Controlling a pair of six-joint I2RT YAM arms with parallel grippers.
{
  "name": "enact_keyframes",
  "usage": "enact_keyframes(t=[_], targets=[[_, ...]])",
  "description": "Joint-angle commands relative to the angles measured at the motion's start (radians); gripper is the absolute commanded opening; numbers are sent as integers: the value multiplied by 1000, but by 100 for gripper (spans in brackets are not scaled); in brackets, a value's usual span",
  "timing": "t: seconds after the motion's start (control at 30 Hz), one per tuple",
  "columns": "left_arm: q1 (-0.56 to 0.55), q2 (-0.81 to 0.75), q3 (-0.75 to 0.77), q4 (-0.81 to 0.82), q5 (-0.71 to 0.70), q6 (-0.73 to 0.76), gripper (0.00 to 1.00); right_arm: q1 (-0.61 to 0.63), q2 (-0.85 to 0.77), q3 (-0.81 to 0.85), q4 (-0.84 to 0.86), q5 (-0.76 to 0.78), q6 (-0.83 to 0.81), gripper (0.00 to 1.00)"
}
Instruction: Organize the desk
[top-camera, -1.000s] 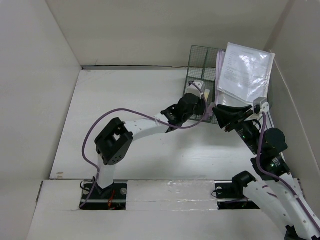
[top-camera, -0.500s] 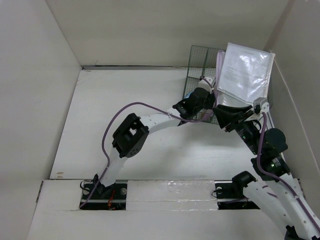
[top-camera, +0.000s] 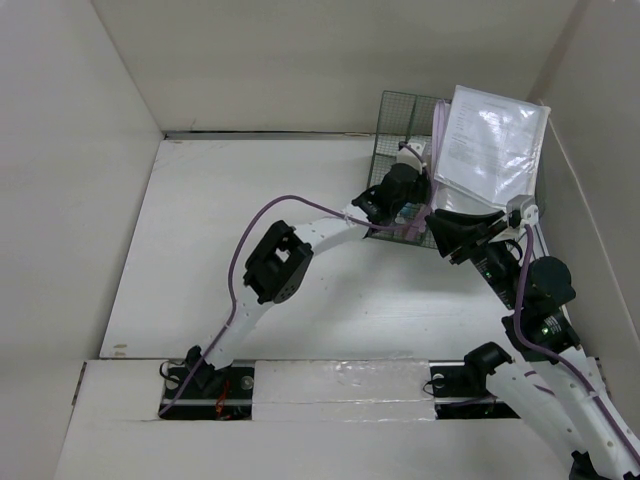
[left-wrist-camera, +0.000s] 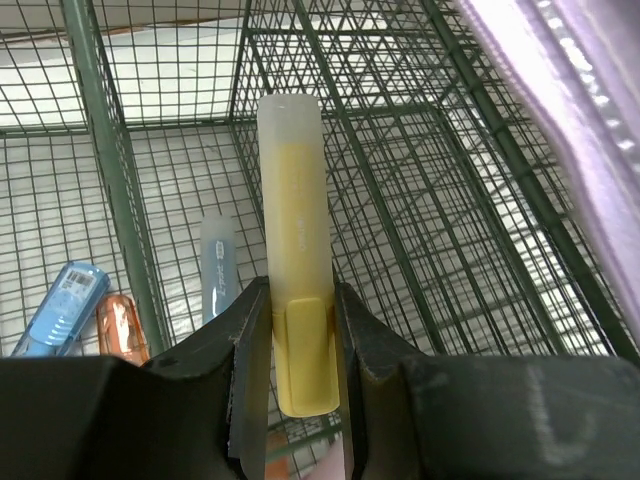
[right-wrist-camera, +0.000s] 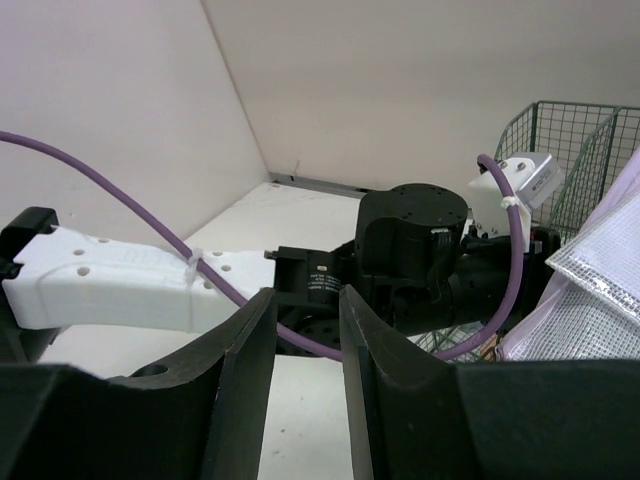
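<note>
the large flat matte-white rectangular surface (top-camera: 250, 200) fills the left and centre of the top view, with both arm bases at its near edge. it is judged rigid and fixed: not a thing to grasp, only to be cleared of loose items. the left arm reaches across it to the dark green wire-mesh organizer rack (top-camera: 395, 115) standing at the far right corner. low in the rack lie a blue plastic pen (left-wrist-camera: 62, 305), a short orange translucent pen (left-wrist-camera: 122, 330) and a pale translucent capped pen (left-wrist-camera: 218, 265). the left jaws are clamped on a pale yellow plastic highlighter (left-wrist-camera: 293, 230), gripped at the cap, its barrel end pointing into the rack. the highlighter is judged light, stiff and smooth, so liable to slip or pivot; a hold across the flat mid-barrel suits it. the right jaws stand narrowly apart and empty, near the rack's front. a clear plastic document sleeve (top-camera: 490, 140) leans in the rack at the right.
</note>
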Motion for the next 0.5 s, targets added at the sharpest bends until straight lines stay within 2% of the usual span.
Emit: enact_keyframes(t=[0.0,0.47], targets=[[-3,7,76,12,-18,-9,6,10,-4,5,30,8,-5,37],[6,44,68,-5,-53,3,24,10,-1,4,33,11,-5,37]])
